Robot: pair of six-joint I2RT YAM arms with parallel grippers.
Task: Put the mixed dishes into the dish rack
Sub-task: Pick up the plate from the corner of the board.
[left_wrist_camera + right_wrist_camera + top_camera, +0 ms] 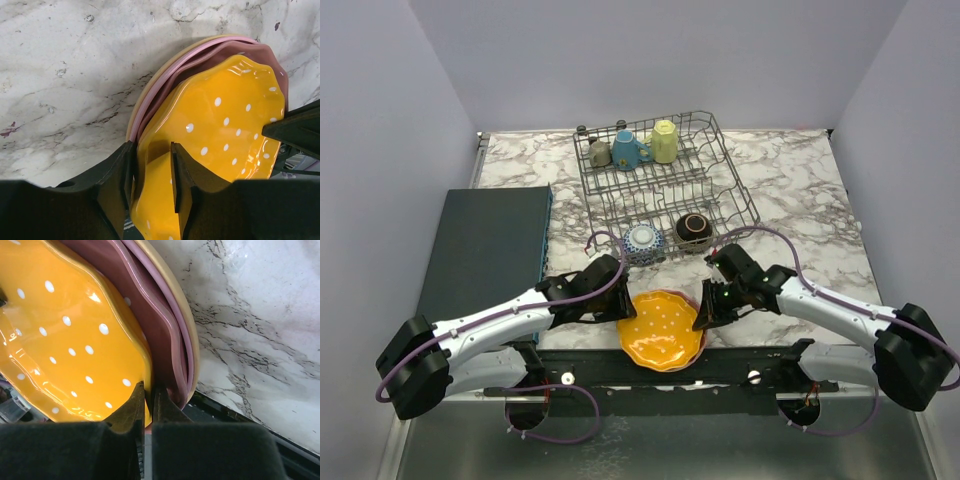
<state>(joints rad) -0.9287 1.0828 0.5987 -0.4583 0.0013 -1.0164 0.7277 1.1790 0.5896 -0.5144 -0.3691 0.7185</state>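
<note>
An orange scalloped plate with white dots (662,328) lies on top of a stack of pink plates (165,75) at the table's near edge. My right gripper (703,315) is shut on the orange plate's right rim (65,340), one finger above it and one below (148,390). My left gripper (620,300) straddles the plate's left rim (225,125); its jaws (151,150) stand apart, with a gap between the upper finger and the plate. The dish rack (720,150) stands at the back and holds a grey mug (599,153), a blue mug (627,150), a yellow mug (664,142), a patterned bowl (643,241) and a brown bowl (694,230).
A dark flat mat (490,250) lies on the left of the marble table (800,200). Grey walls enclose the table on three sides. The plate stack (165,330) slightly overhangs the black rail at the near edge.
</note>
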